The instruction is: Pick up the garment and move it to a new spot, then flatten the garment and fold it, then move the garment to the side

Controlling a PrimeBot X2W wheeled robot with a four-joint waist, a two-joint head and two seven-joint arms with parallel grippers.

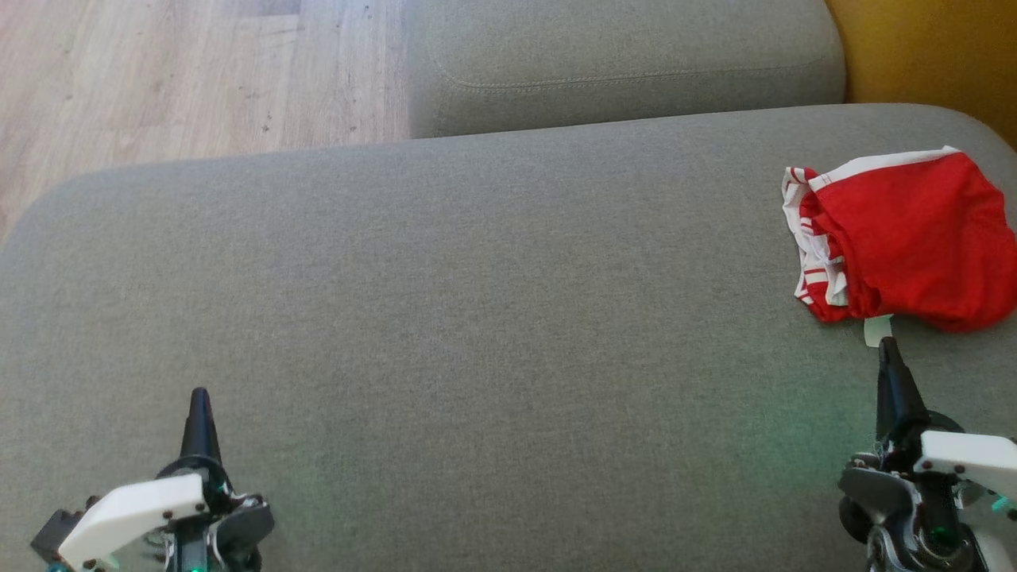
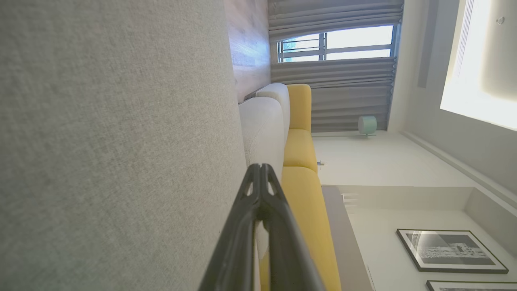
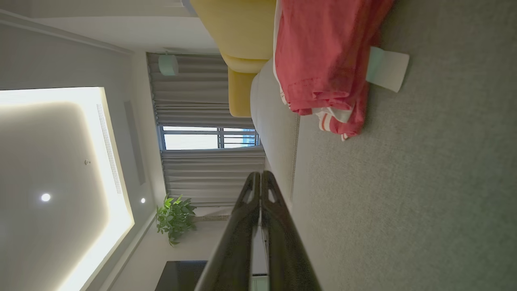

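Left gripper: mine, at the lower left, fingers pressed together into one dark point, carrying nothing, poised over bare upholstery.
Cushion: a broad grey seat running across the frame, with wooden floor beyond its far left corner.
Right gripper: at the lower right, fingers likewise pinched together and empty. The tip is just short of the garment's near edge, not touching the cloth as far as I can tell.
Tag: a small pale label poking out from under that near edge, just beside my right fingertip.
Garment: red with white striped trim, a compact doubled-over bundle at the cushion's far right, partly cut off by the frame edge.
Progress: unsettled, in my judgement. The bundle sits off to the side and shows stacked layers in the right wrist view, yet its edges are uneven and rumpled. If this is the starting heap, then picking up, flattening, folding and setting aside are all still to do. If it is the finished fold, little is left.
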